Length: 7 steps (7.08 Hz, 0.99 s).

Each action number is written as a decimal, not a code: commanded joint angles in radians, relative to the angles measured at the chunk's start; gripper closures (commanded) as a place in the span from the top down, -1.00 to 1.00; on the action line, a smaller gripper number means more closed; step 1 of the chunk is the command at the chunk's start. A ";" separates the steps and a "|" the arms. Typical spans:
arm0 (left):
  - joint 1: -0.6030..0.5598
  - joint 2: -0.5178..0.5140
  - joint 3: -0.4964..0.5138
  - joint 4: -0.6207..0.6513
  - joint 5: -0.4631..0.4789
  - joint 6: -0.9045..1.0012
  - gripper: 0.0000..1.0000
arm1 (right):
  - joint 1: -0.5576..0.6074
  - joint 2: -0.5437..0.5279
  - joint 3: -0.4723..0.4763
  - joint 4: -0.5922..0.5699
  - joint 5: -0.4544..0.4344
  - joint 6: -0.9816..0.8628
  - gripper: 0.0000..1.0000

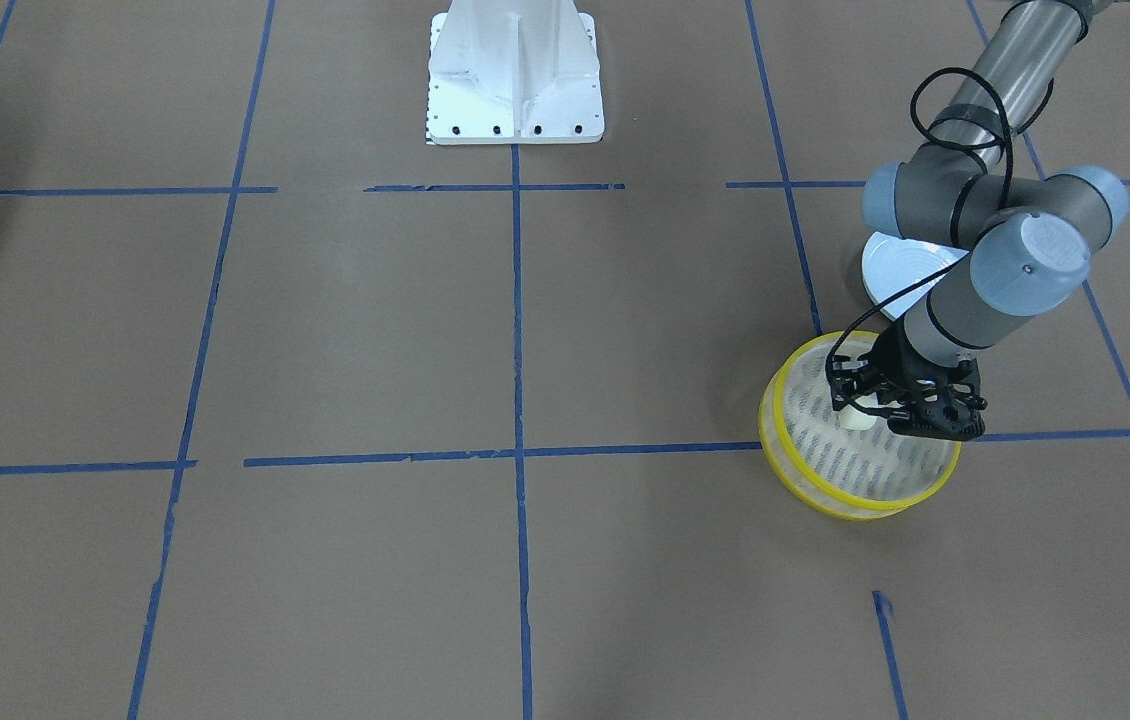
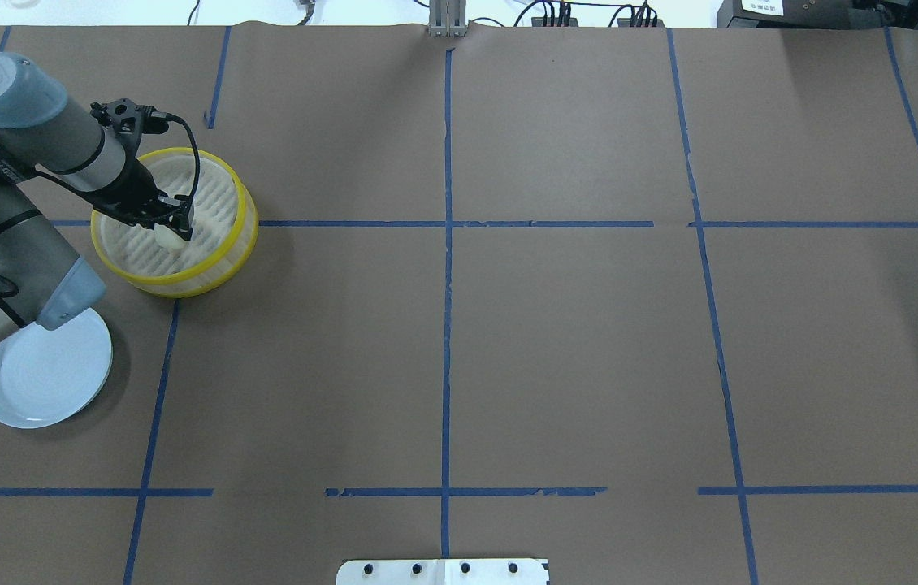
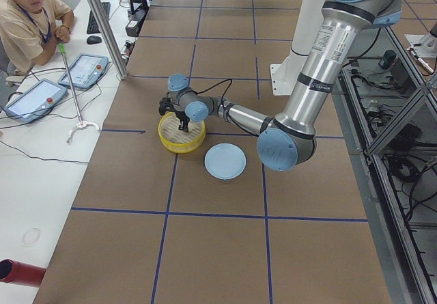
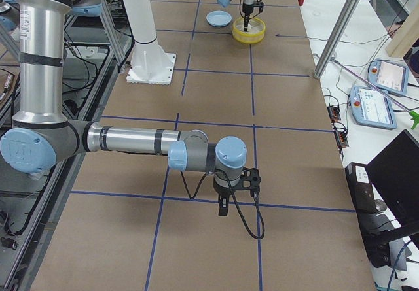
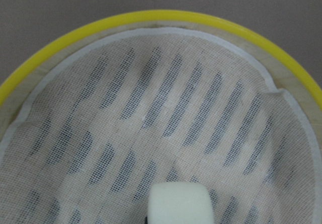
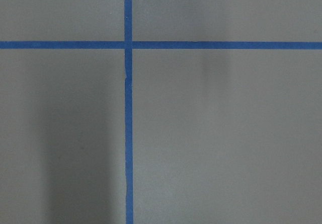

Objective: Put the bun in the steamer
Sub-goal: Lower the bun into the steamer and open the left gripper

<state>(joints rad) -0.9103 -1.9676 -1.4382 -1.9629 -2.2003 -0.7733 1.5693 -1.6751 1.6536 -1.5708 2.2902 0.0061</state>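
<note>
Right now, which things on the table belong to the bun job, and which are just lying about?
In the job: bun, held in the left end effector; steamer beneath it.
Lying about: pale blue plate, beside the steamer.

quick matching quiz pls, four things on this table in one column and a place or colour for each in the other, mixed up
1 bun
2 steamer
3 plate
4 right gripper

a pale blue
b yellow rims
c in the left gripper, over the slotted floor
d above a blue tape cross

Pairs: 1-c, 2-b, 3-a, 4-d
</note>
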 commanded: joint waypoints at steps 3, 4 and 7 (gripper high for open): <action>0.002 -0.001 0.001 -0.002 0.046 0.002 0.33 | 0.000 0.000 0.000 0.000 0.000 0.000 1.00; 0.004 -0.001 -0.001 -0.002 0.095 0.002 0.48 | 0.000 0.000 0.000 0.000 0.000 0.000 1.00; -0.019 0.012 -0.080 0.005 0.151 0.002 0.98 | 0.000 0.000 0.000 0.000 0.000 0.000 1.00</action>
<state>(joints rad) -0.9142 -1.9624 -1.4801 -1.9622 -2.0712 -0.7709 1.5692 -1.6751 1.6536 -1.5708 2.2902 0.0061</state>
